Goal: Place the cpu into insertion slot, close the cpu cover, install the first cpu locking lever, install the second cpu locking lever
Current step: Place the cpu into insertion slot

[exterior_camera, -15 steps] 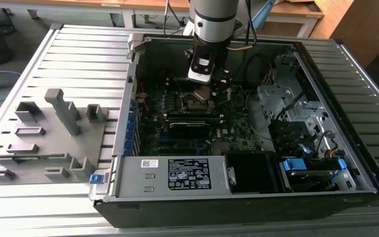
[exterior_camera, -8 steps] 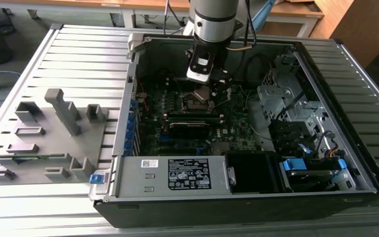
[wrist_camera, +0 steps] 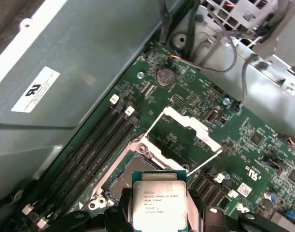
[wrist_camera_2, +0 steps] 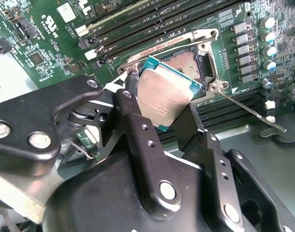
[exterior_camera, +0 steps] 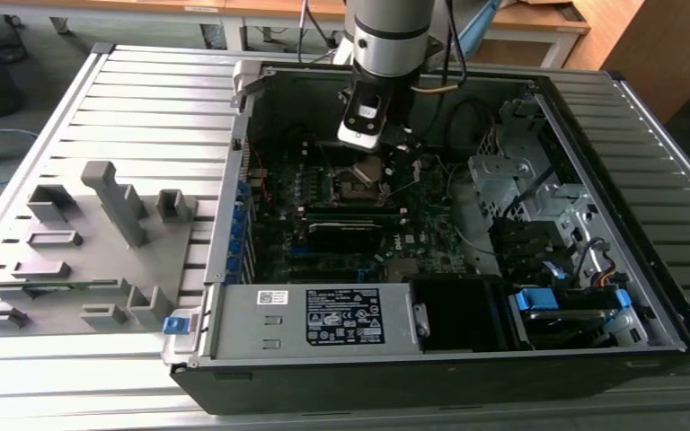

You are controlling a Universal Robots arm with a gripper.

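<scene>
One arm (exterior_camera: 387, 36) comes down from the upper middle of the exterior view, its wrist pointing steeply down into the one open computer case (exterior_camera: 632, 269), which lies on a slatted metal desk (exterior_camera: 141, 99). The two black jaws are closed on the single cpu (wrist_camera_2: 164, 96), pinching it by opposite edges. In the second wrist view the chip is tilted, its silver top facing the camera. It hangs just above the one insertion slot (wrist_camera_2: 188, 63), not seated in it. In the first wrist view the cpu (wrist_camera: 159, 203) covers part of the slot (wrist_camera: 119, 186).

The one cpu cover (wrist_camera: 186, 128) stands swung up off the slot, with green motherboard (wrist_camera: 263, 145) showing through its square window. Two thin wire locking levers are unlatched: one (wrist_camera: 149, 128) beside the cover, the other (wrist_camera: 204, 162) angled out from the slot.

At the exterior view's left, one grey fixture rack (exterior_camera: 82, 251) sits on the desk, right beside the case.
</scene>
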